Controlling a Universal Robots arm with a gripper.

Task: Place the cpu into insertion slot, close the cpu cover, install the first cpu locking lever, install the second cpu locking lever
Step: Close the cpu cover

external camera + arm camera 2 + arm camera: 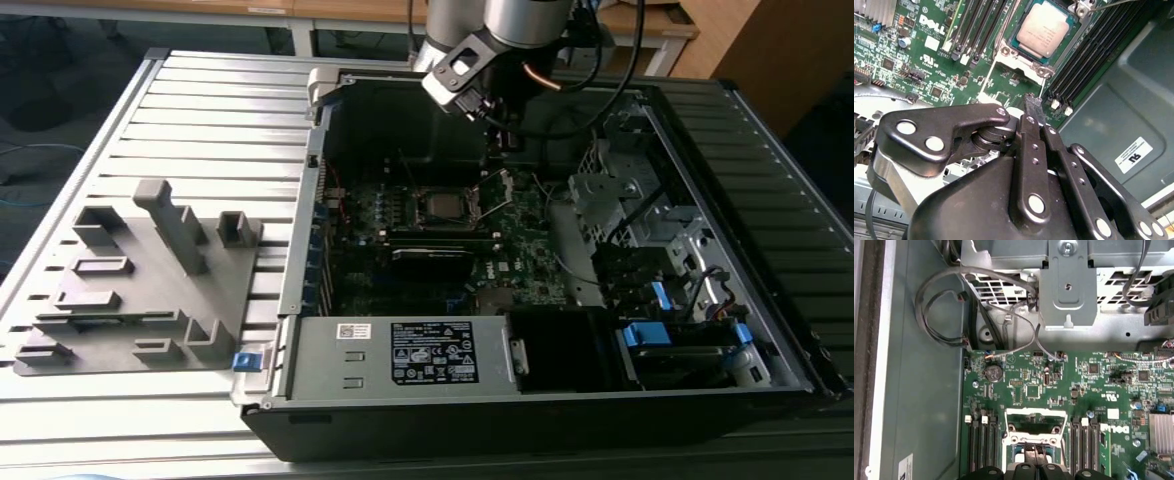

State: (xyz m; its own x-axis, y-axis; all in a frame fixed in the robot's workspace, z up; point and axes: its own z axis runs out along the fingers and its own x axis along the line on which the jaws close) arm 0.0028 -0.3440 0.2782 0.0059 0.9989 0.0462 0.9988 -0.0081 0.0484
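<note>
Cpu (1043,30) in socket (1004,51); tool (1033,107) pinched closed, hovers nearby, pointing down.

I see a white logo (931,22) printed on the green board (884,45), a white sticker (1140,154) on the grey case wall (1104,110), and a black label (431,352) on the power supply box (334,370).

Your arm (527,20) reads as a silver-grey tube feeding into a pale grey joint housing (458,62), with a black cable (638,40) looping off beside it. At your gripper (1033,106) it's all glossy black: flat linkage bars pinned with round silver rivets and small screws, narrowing to two slim fingers (1029,140) pressed tip to tip.
</note>
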